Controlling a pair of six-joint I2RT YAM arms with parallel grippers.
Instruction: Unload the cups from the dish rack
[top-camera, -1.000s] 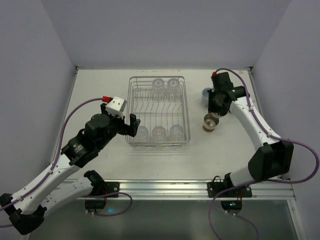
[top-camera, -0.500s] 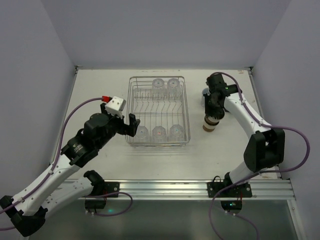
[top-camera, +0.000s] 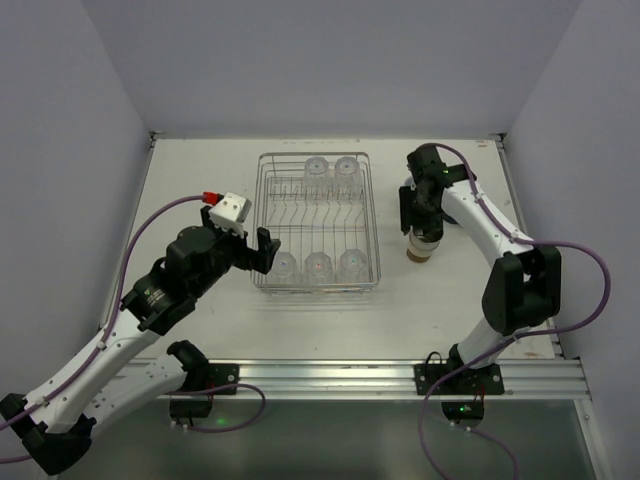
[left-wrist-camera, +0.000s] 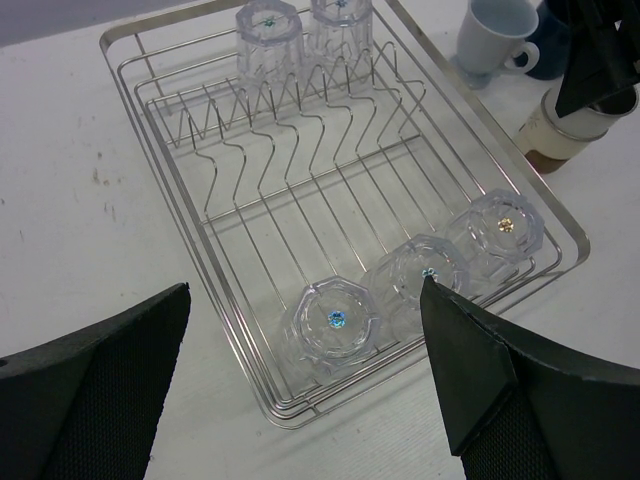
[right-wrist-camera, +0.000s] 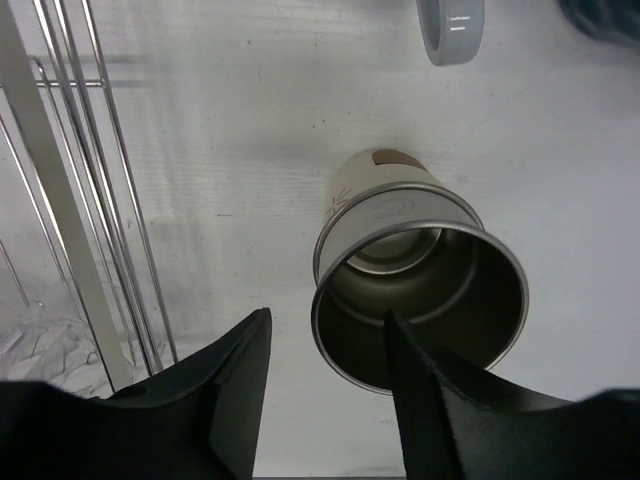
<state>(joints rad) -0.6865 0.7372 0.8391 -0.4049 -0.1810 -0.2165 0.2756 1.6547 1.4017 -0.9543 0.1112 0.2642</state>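
The silver wire dish rack (top-camera: 262, 205) holds five upside-down clear ribbed tumblers: two at the far end (top-camera: 330, 167) and three at the near end (top-camera: 319, 265). My left gripper (top-camera: 256, 250) is open and empty at the rack's near-left corner, above the nearest tumbler (left-wrist-camera: 333, 322). My right gripper (top-camera: 420, 222) is open right of the rack. Its jaws straddle the near rim of a beige cup nested on another cup (right-wrist-camera: 420, 290), which stand on the table (top-camera: 421, 251). The pale blue-grey cup (left-wrist-camera: 492, 38) and the dark blue mug (left-wrist-camera: 546, 52) stand beyond them.
The rack's (right-wrist-camera: 60, 200) right side wires run close to the left of my right gripper. The pale cup (right-wrist-camera: 450, 28) and the dark mug (right-wrist-camera: 605, 18) lie at the top of the right wrist view. The white table (top-camera: 200, 180) ends at grey walls.
My right arm has moved down and its gripper now sits directly over the stacked cups, which stayed in place. The left arm has not moved.
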